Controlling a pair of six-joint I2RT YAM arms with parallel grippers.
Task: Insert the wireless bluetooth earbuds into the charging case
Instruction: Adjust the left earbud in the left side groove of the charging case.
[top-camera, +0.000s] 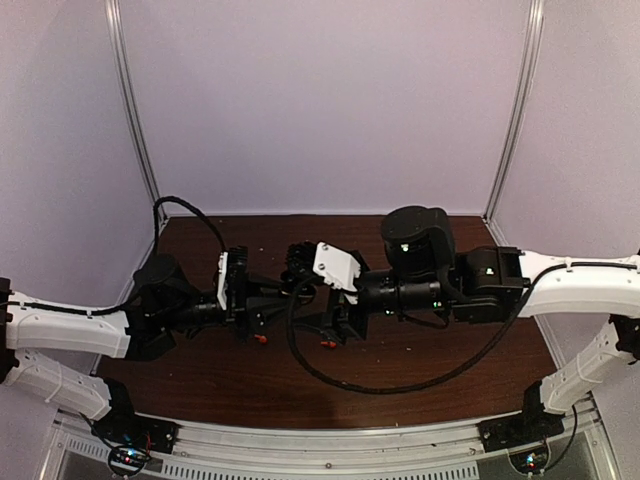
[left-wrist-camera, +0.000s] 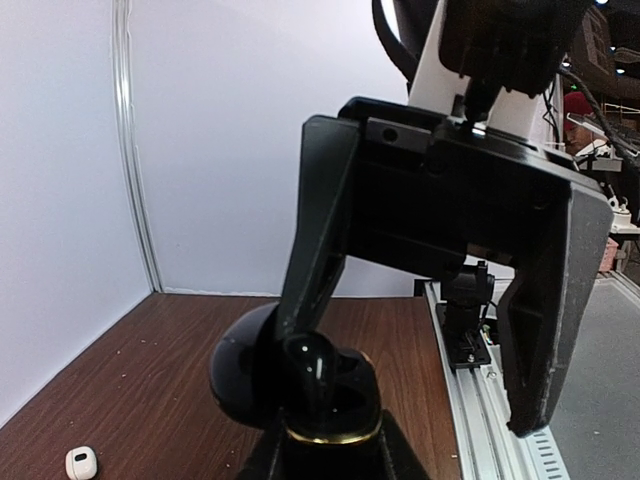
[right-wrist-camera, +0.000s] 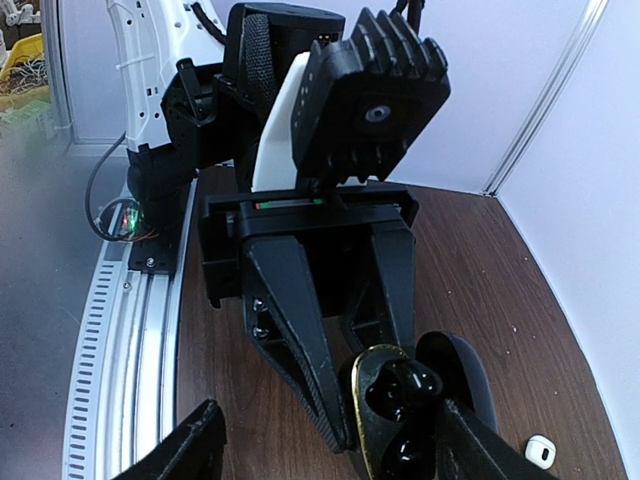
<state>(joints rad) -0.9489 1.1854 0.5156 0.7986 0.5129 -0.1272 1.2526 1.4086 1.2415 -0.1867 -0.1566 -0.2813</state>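
The black charging case (left-wrist-camera: 322, 400) has a gold rim, and its lid (left-wrist-camera: 240, 375) hangs open. My left gripper (left-wrist-camera: 330, 455) is shut on the case's body and holds it above the table. A glossy black earbud (right-wrist-camera: 408, 385) sits in one socket of the case (right-wrist-camera: 372, 372). The other socket (right-wrist-camera: 402, 456) shows a glossy black shape that I cannot make out. My right gripper (right-wrist-camera: 328, 410) is open and straddles the case. One of its fingers (left-wrist-camera: 318, 240) reaches down onto the earbud (left-wrist-camera: 315, 365). The two grippers meet at mid-table (top-camera: 298, 282).
A small white rounded piece (left-wrist-camera: 82, 462) lies on the brown table, also seen as the white piece (right-wrist-camera: 540, 452) to the right of the case. Two small red bits (top-camera: 260, 339) lie under the arms. White walls stand close, with a metal rail (right-wrist-camera: 120, 350) at the near edge.
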